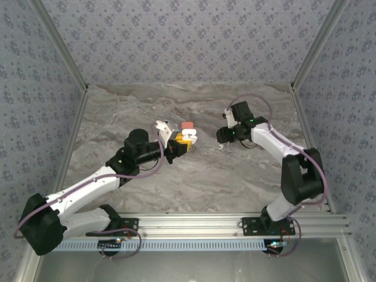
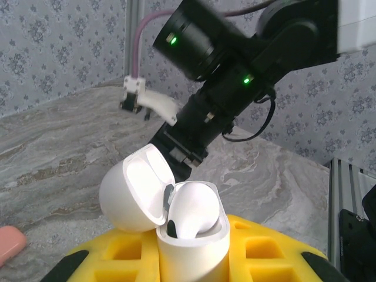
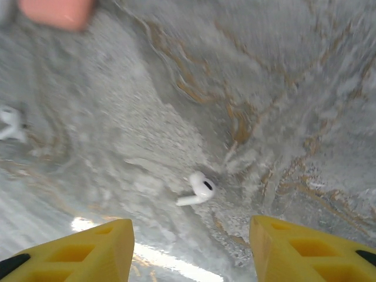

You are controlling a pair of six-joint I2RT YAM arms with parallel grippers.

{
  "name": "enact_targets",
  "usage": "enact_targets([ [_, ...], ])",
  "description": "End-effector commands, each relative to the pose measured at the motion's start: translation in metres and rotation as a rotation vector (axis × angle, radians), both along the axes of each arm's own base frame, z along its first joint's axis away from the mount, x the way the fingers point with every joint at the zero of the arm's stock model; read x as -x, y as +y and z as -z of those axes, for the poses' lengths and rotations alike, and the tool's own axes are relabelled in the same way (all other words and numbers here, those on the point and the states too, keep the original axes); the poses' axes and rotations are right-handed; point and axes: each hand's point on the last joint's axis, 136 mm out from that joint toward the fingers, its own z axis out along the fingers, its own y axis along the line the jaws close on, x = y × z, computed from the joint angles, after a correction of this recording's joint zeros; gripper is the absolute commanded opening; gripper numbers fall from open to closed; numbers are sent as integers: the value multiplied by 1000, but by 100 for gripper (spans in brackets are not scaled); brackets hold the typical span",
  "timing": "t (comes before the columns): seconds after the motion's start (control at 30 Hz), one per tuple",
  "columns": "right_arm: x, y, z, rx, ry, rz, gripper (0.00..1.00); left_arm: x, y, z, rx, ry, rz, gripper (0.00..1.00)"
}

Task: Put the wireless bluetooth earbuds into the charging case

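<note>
the grey-veined marble table (image 1: 194, 182) carries everything. the right arm (image 2: 235, 88) looms dark behind the case in the left wrist view, two green lights lit on it.

the left gripper (image 1: 185, 141) has its yellow fingers (image 2: 270, 252) pressed in on a white charging case (image 2: 191, 249) from both sides, holding it upright and clear of the table. its lid (image 2: 132, 194) is swung back on the hinge to the left in that view, hollow side facing up and right. a blurred coral-pink rounded thing (image 3: 56, 10) lies on the table just beyond the held case.

the right gripper (image 3: 191, 252) hangs over bare marble with its yellow fingers spread wide and nothing between them, touching nothing.

one white earbud (image 2: 197, 202) sits in the case's right-hand well, rounded head up and stem down inside. a loose earbud (image 3: 200, 189) lies flat on the table ahead of the right gripper's gap, its long axis slanted: head toward the upper right of that view, stem toward the lower left. another white earbud (image 3: 9, 123) lies at the left edge of that view, too blurred to tell which way it points.
</note>
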Motion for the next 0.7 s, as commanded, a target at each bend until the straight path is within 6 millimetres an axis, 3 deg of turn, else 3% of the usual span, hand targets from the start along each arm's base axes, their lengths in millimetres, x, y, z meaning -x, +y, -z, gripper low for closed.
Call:
enact_targets([
  [0.0,-1,-8,21,62,47,35,54,4,3,-13,19,-44,-1,0],
  [0.1,-4,-6,39,70,80,34,52,3,3,-13,14,-44,-5,0],
  [0.33,-12,-3,59,81,115,31,47,3,3,-14,11,-46,-3,0],
  [0.67,-13,8,71,52,142,11,36,3,3,-13,3,-46,-6,0],
])
